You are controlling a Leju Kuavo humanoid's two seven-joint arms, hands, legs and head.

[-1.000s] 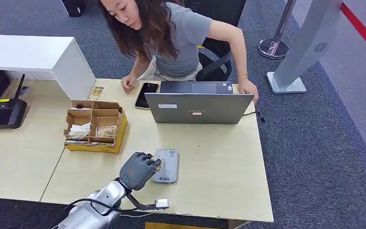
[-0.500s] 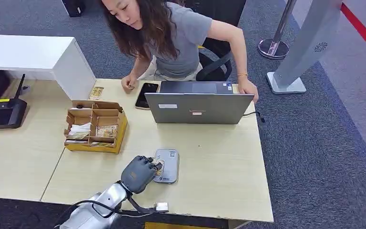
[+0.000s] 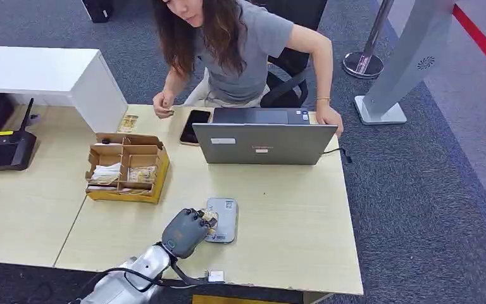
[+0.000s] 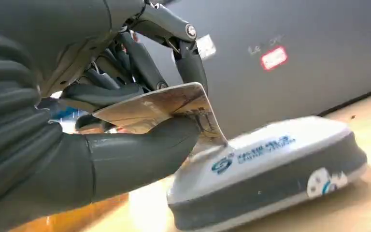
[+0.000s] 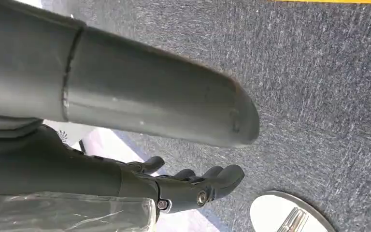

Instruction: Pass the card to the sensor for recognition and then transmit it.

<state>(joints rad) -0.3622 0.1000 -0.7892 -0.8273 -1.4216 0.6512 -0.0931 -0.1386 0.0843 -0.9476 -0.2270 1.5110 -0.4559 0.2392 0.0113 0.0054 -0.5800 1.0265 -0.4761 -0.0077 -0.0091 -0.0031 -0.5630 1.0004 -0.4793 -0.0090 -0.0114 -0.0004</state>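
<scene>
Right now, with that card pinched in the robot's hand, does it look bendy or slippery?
The card probably is stiff: it juts past the thumb without drooping. It looks thin and glossy, so it may slip in the left hand. Likely light, too.

The tan printed card [image 4: 159, 108] is pinched flat in the left hand [image 3: 185, 232], its edge over the sensor [image 3: 222, 220], a flat grey pad lying on the table.

The left hand [image 4: 77, 121] covers much of the card [image 4: 164, 104]; the laptop [image 3: 262, 142] lid hides its own screen.
</scene>
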